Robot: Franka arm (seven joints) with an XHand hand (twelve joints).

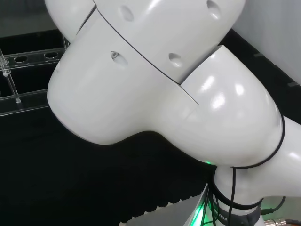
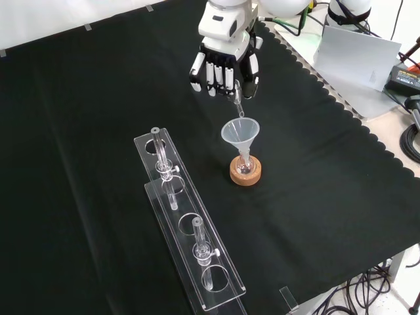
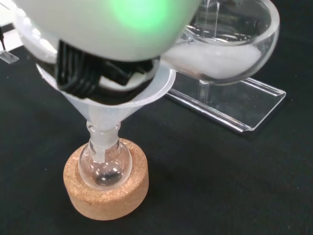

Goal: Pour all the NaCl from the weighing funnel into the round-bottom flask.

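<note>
I am holding my hand (image 2: 225, 65) above and just behind the cork ring (image 2: 246, 172), as the front view shows it, with my fingers (image 2: 211, 75) curled down around the weighing funnel (image 3: 222, 46). Its thin clear spout (image 2: 239, 105) is pointing down from my fingers toward the rim of the white plastic funnel (image 2: 240, 133). That funnel is sitting upright in the neck of the round-bottom flask (image 3: 104, 166), and the flask is resting on the cork ring. In the wrist view, the weighing funnel's glass bowl is lying tilted beside the white funnel, with white powder (image 3: 215, 61) lying in its lower side. The clear rack (image 2: 187, 226) is lying on the black cloth (image 2: 79, 164) to the left of the cork ring in the front view.
</note>
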